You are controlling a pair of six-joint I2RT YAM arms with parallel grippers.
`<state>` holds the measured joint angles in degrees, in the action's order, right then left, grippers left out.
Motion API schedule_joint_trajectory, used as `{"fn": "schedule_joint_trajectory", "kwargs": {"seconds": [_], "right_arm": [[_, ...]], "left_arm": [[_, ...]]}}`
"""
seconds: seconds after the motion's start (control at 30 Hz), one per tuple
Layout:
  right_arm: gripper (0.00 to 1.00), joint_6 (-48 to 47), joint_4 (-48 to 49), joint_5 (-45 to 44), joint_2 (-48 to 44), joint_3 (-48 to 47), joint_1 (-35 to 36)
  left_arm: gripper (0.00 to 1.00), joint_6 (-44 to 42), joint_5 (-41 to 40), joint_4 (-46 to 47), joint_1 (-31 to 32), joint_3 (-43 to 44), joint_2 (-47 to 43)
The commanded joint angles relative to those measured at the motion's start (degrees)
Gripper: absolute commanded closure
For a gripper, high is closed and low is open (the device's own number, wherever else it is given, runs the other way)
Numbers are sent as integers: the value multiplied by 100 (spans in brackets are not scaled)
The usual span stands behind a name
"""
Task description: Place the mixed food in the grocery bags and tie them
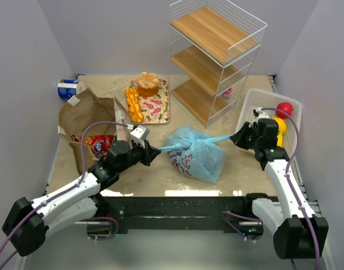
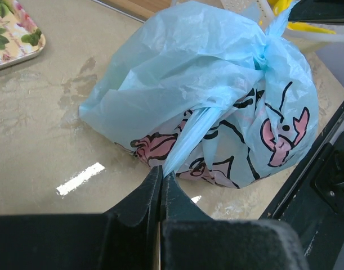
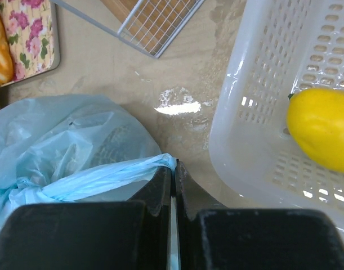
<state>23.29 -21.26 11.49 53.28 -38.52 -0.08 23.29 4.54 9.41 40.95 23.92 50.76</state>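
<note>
Top external view: shows the light-blue bag lying in the middle of the table, filled and bunched under a knot. Shows the left gripper pressed together on one handle strand and the right gripper pinching the other strand, both strands drawn taut in opposite directions. Same in the wrist views: clamped on thin blue plastic, no gap btw the fingers.

For the step in hand, i.e. tightening the knot: pull both sides evenly and low, approx along the table, so as not to drag the bag toward one arm. Keep the pull slow; w/ a jerk, risks tearing the thin film or losing the grip. Stop once firm at the bag neck. Avoid backing the right gripper into the white basket just beside it, w/ a yellow fruit inside.

Left to do, by judgement: the brown paper bag, open at left w/ a red snack packet at its mouth; also a drink can at the far-left corner, outside any bag.

Surface: beige, glossy, w/ stains and glare; probably slippery enough for the bag to slide. Room: pale grey walls close on three sides, wire shelf rack at back, floral tray w/ orange cake next to it.
</note>
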Motion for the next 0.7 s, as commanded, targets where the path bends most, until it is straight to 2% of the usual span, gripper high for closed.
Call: {"fn": "schedule_joint_trajectory", "kwargs": {"seconds": [0.0, 0.13, 0.17, 0.2, 0.23, 0.27, 0.3, 0.33, 0.37, 0.4, 0.5, 0.53, 0.6, 0.67], "right_arm": [[100, -298, 588, -1923, -150, -190, -528], [100, -631, 579, -1257, -361, -445, -528], [100, -693, 561, -1063, -379, -576, -520], [100, -772, 518, -582, -388, -656, -520], [98, -851, 482, -386, -388, -726, -520], [67, -878, 430, -210, -388, -857, -511], [51, -887, 438, -8, -379, -902, -502], [35, -887, 464, 333, -432, -946, -441], [4, -879, 551, 485, -458, -1007, -388], [1, -844, 622, 669, -485, -1043, -301], [1, -1000, 737, 505, -520, -1218, 506], [1, -1097, 728, 138, -424, -1289, 1161], [1, -1325, 623, -154, -257, -1465, 1763], [1, -1467, 588, -426, 14, -1526, 2379]], "left_arm": [[100, 18, -735, -686, -289, -169, -356], [100, -350, -279, -475, -289, 199, -182], [100, -595, -86, -519, -289, 531, -102], [93, -737, -15, -589, -298, 743, -15], [64, -860, 47, -789, -289, 1207, 169], [49, -1087, 108, -905, -289, 1437, 249], [39, -1185, 144, -932, -289, 1675, 311], [24, -1378, 179, -1245, -289, 2086, 381], [17, -1458, 197, -1292, -289, 2282, 399], [9, -1520, 206, -1345, -289, 2458, 399], [1, -1696, 127, -1634, -307, 3187, 556], [0, -1722, 83, -1888, -368, 3563, 662], [0, -1714, 170, -2135, -587, 3899, 995], [0, -1591, 458, -2329, -1192, 4225, 1154]]}}
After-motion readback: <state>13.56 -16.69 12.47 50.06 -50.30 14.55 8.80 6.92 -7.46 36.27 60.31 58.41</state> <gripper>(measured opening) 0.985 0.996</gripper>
